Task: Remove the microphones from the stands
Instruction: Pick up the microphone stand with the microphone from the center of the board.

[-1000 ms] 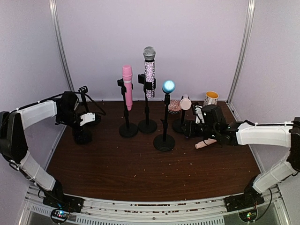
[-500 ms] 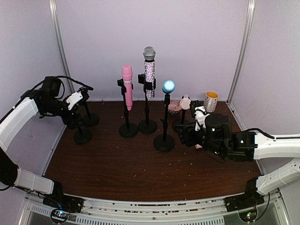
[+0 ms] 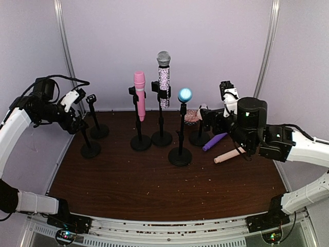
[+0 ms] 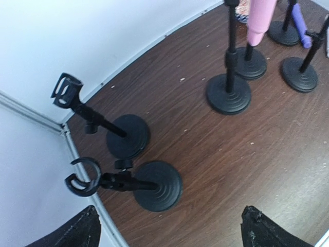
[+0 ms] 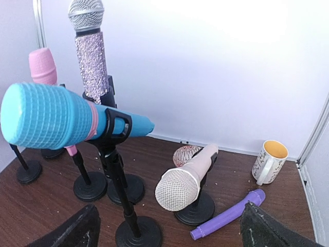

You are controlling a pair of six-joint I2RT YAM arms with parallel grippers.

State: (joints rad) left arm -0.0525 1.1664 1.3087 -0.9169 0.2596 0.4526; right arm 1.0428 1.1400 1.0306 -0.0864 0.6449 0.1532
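Brown wooden table (image 3: pixel 154 190) now bears the released purple plastic microphone (image 3: pixel 214 141); right gripper (image 5: pixel 172 229) and left gripper (image 4: pixel 169 229) are spread wide; removal judged done

Purple microphone (image 5: pixel 229 213) flat, beside base of black stand (image 5: pixel 203 208) holding tilted beige microphone (image 5: pixel 186 180).

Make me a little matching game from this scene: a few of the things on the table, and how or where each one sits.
Things:
1. purple microphone
2. pink microphone
3. mug
4. leftmost stand

States:
A. clipped upright in a black stand
B. clip empty
C. lying flat on the table
D. standing upright in the back right corner

Pairs: 1-C, 2-A, 3-D, 4-B
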